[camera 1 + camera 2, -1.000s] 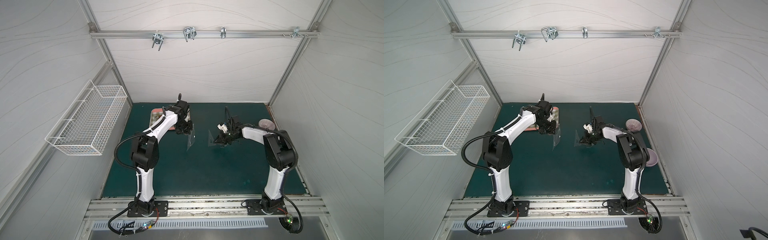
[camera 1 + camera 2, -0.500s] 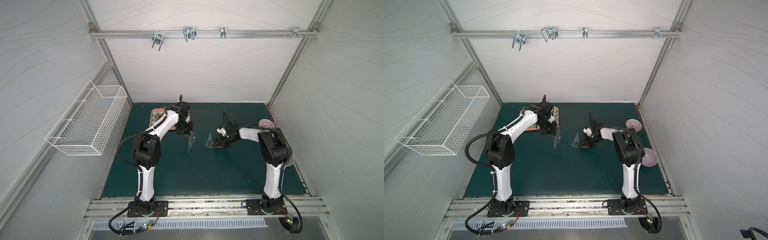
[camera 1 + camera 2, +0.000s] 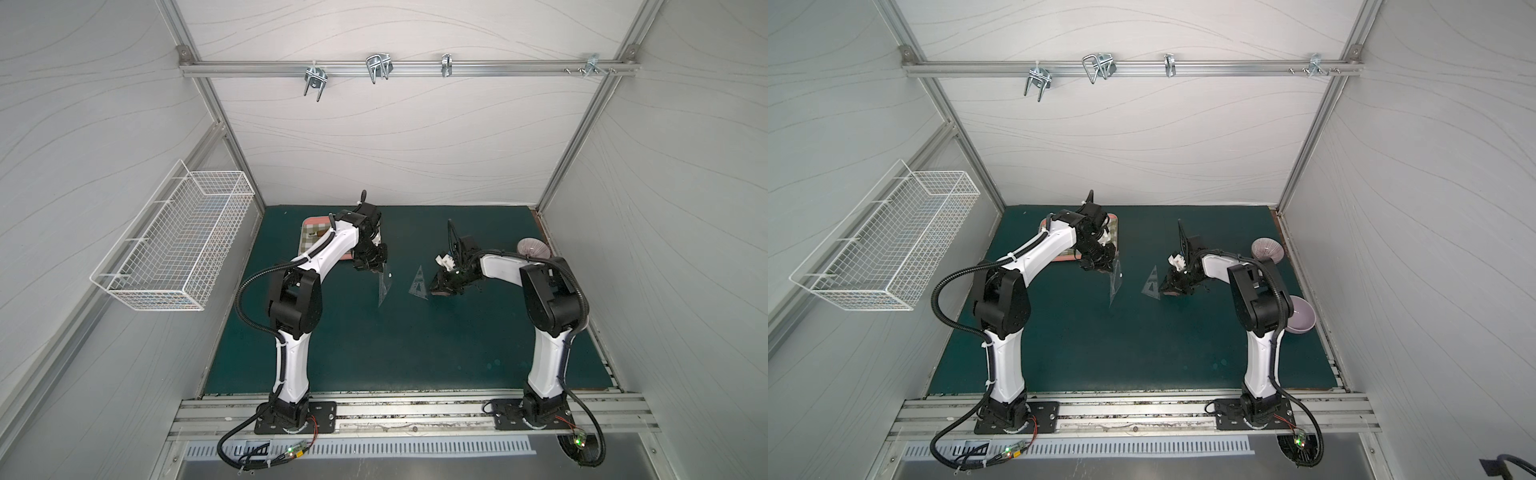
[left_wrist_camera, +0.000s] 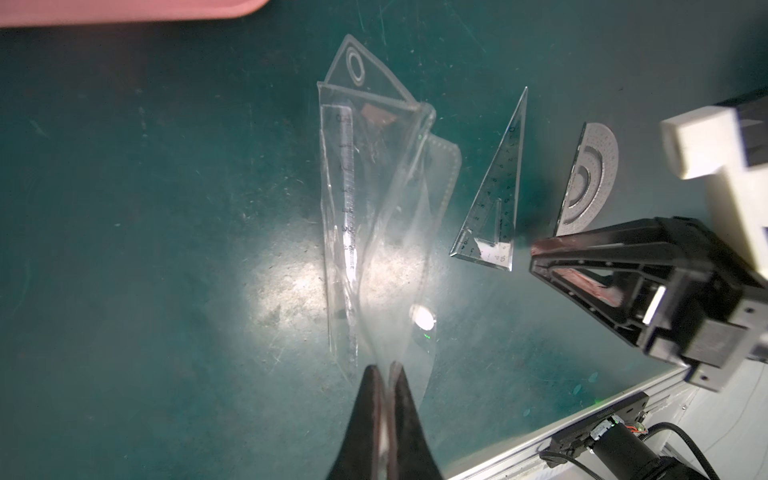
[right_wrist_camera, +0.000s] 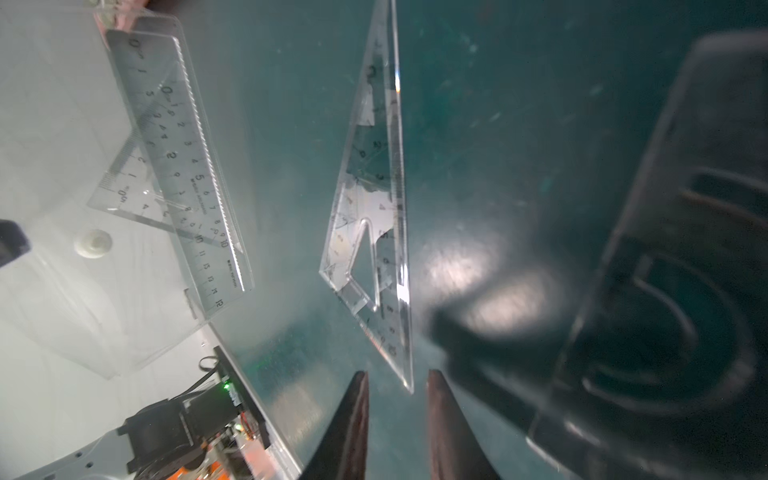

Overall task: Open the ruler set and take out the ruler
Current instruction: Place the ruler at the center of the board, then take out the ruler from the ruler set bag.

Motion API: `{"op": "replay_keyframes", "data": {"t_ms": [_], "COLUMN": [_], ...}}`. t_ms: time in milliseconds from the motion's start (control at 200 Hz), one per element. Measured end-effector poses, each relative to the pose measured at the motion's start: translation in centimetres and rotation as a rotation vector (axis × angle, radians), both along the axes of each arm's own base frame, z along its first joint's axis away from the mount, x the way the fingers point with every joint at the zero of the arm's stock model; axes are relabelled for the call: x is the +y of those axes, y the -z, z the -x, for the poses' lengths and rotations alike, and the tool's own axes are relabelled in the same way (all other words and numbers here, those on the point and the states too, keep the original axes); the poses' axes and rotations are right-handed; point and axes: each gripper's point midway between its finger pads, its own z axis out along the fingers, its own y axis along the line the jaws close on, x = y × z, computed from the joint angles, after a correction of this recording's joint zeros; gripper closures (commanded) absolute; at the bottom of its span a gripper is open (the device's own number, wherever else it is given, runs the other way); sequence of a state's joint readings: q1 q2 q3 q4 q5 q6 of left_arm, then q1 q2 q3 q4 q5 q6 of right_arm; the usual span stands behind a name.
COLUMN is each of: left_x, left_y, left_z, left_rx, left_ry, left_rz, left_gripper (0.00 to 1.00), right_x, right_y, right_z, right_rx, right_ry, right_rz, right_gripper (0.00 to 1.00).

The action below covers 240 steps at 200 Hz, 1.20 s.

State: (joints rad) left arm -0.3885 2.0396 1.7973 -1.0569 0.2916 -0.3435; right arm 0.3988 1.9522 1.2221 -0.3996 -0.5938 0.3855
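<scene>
Left wrist view is showing the dark green table mat point(image 4: 166, 208) lying beneath the ruler set point(image 4: 395, 216), a clear flat plastic pouch hanging pinched in the left gripper point(image 4: 384, 370) with a straight clear ruler point(image 4: 347, 187) inside, while the right gripper point(image 5: 397, 374) is holding its fingers apart around a corner of a clear triangular ruler point(image 5: 374, 232) resting on the mat.

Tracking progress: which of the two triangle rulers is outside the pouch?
The triangle on the green mat before the right claw; the second triangle sits inside the pouch with the straight ruler.
</scene>
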Motion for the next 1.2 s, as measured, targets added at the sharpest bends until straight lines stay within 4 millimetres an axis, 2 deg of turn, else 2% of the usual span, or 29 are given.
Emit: {"op": "replay_keyframes", "data": {"t_ms": [100, 255, 350, 410, 580, 900, 1200], "left_x": [-0.5, -1.3, -1.9, -2.3, -3.3, -3.9, -4.0], "left_y": [0.2, 1.2, 1.3, 1.3, 1.3, 1.8, 1.8], "left_z": [0.0, 0.0, 0.0, -0.1, -0.1, -0.2, -0.4], "left_rx": [0.005, 0.022, 0.022, 0.017, 0.006, 0.012, 0.007], "left_ry": [0.009, 0.016, 0.018, 0.020, 0.028, 0.023, 0.016], "left_rz": [0.008, 0.020, 0.035, 0.043, 0.057, 0.066, 0.070], "left_gripper": [1.00, 1.00, 1.00, 1.00, 1.00, 1.00, 1.00], "right_x": [0.5, 3.4, 4.8, 5.4, 6.9, 9.1, 10.0], "right_y": [-2.9, -8.6, -10.4, -10.6, -9.8, -5.4, -2.1], "right_z": [0.3, 0.5, 0.7, 0.7, 0.0, -0.2, -0.5], "right_rx": [-0.068, -0.200, -0.232, -0.230, -0.201, -0.103, -0.042], "right_ry": [-0.017, -0.063, -0.076, -0.078, -0.070, -0.068, -0.051], "right_rz": [0.009, -0.037, -0.066, -0.073, -0.078, -0.053, -0.044], "right_gripper": [0.71, 0.71, 0.71, 0.71, 0.72, 0.74, 0.74]}}
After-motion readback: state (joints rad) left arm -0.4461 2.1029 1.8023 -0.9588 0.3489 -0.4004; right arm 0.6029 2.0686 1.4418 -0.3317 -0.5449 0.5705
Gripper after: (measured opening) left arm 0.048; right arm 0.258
